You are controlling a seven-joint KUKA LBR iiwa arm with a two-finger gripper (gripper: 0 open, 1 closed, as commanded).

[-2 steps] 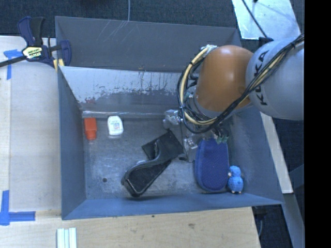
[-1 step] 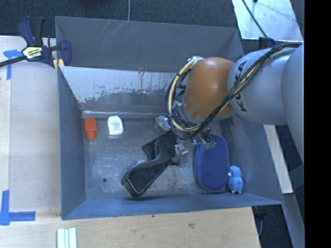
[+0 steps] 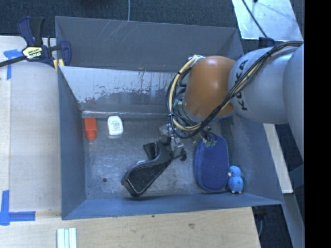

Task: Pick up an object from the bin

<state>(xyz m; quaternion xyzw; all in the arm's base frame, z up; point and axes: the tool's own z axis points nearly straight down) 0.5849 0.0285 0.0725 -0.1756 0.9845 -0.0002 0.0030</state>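
In the scratched grey bin [image 3: 103,156], the gripper [image 3: 173,141] was seen just beside the black handle [image 3: 147,173]; its closing could not be told.

One camera looks down into the bin [image 3: 129,45] from above, slightly aslant, fairly close.

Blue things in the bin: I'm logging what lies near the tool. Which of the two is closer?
The large blue oval pouch, right beside the tool. The small blue toy figure lies farther off, at the pouch's lower right end.
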